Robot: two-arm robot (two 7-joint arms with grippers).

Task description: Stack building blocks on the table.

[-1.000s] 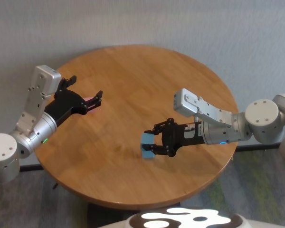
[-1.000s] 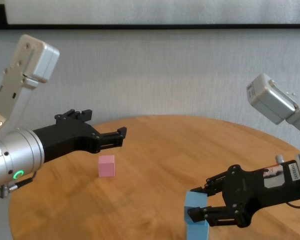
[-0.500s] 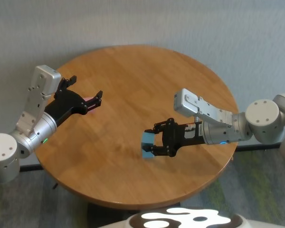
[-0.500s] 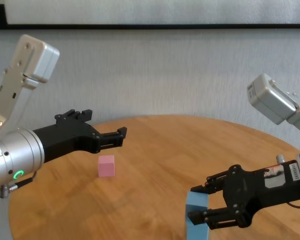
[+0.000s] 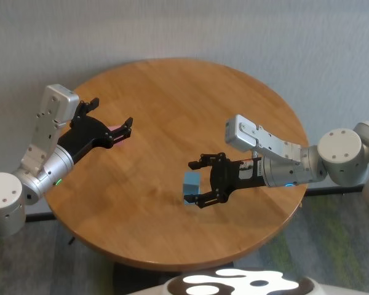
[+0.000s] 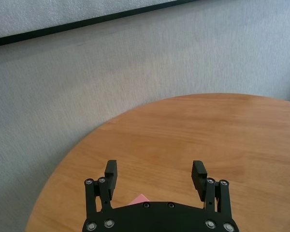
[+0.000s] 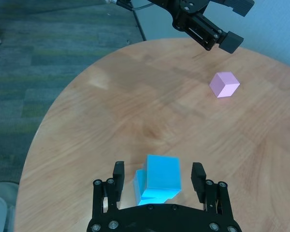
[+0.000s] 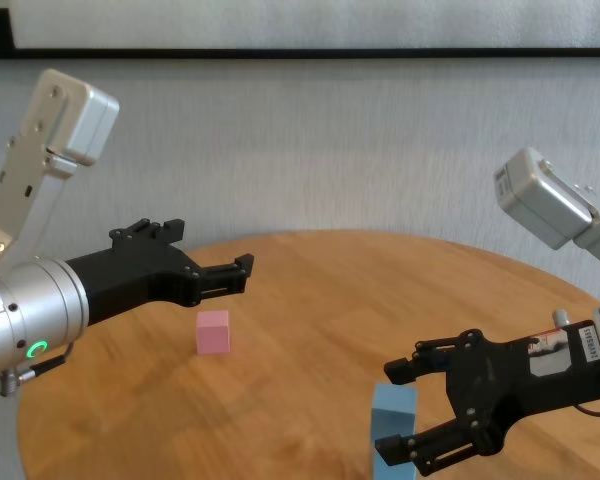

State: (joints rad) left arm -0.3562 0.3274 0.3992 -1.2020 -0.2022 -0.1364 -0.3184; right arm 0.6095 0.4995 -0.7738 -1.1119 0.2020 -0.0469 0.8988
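Observation:
Two light blue cubes stand stacked [image 5: 191, 182] on the round wooden table [image 5: 172, 98], right of its middle. The top cube [image 7: 163, 173] sits slightly askew on the lower one [image 7: 139, 182]. My right gripper [image 5: 192, 182] is open, with a finger on either side of the stack and not touching it; it also shows in the chest view [image 8: 390, 410]. The pink cube [image 8: 213, 331] sits alone on the table's left side. My left gripper [image 5: 111, 126] is open and empty, hovering just above the pink cube, which it mostly hides in the head view.
A grey wall stands behind the table. Bare wood lies between the pink cube [image 7: 224, 84] and the blue stack [image 8: 393, 430]. The stack stands not far from the table's near edge. Grey-green carpet [image 7: 48, 58] lies below the table.
My right gripper's fingers have spread apart and let go of the top blue cube, which now rests on the lower one. The left arm has not moved.

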